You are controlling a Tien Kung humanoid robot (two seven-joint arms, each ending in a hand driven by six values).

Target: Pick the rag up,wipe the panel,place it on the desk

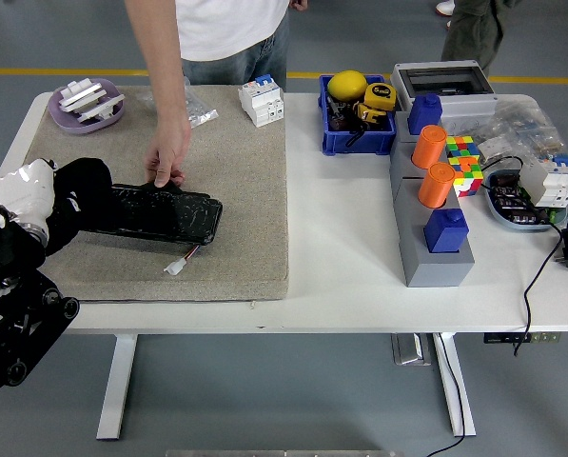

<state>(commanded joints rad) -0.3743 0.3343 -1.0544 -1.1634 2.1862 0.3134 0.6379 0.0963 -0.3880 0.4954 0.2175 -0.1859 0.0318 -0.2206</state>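
panel (160,211): black, laid flat on the beige mat (236,181). long axis runs left to right, slightly tilted down toward the right, with a small white connector (176,268) trailing off its lower right corner.
rag (79,195): black, bunched over the panel's left end, pressed there by the robot's left hand (22,195).
left hand: white-covered, fingers can't really be made out under the cloth, so grasping or just pressing can't be told.
person's hand (167,157): fingertips set on the panel's far edge.
hidden bits: panel's left end is covered by the rag; left arm is cut off at the corner.
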